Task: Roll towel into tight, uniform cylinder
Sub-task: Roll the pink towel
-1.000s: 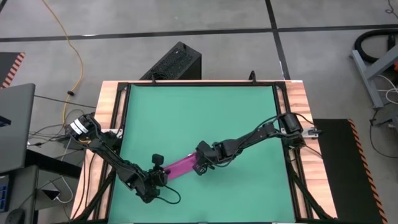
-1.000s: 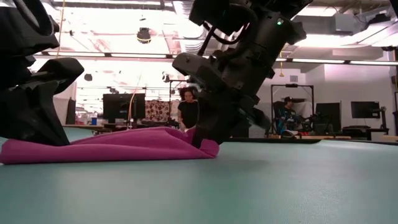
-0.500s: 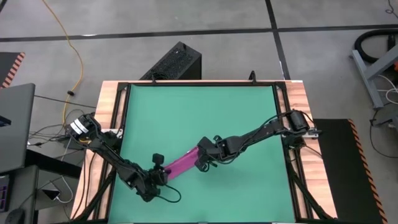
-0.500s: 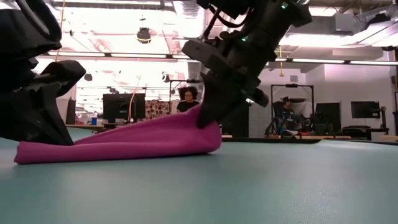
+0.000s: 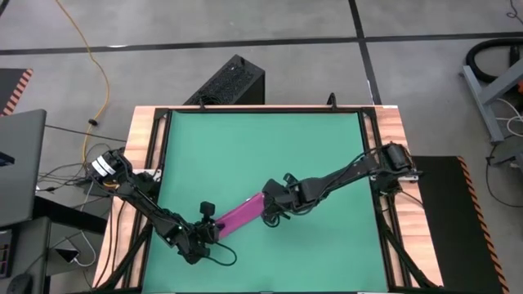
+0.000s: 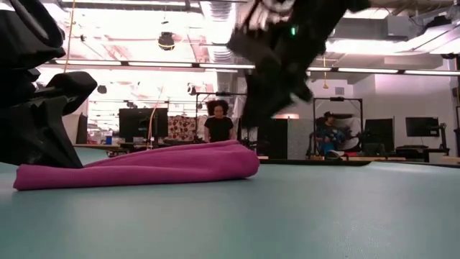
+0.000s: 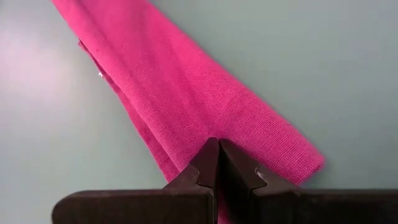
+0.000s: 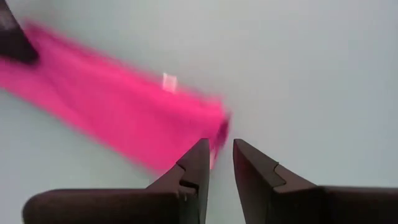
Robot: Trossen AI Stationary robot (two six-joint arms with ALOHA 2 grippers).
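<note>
Robotics lab, monitors (image 6: 143, 122), concrete floor (image 5: 245, 33), ceiling striplights (image 6: 144, 66)

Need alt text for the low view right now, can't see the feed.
A folded magenta towel lies flat on the green mat. The left tool presses on its far-left end, while the right tool hangs open above its other end, clear of it. People show in the room behind.

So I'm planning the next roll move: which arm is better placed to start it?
The right, probably. The right gripper hangs free with open jaws above the towel's far end, ready to regrasp. The left gripper is shut on the opposite end, pinning it to the green mat.
</note>
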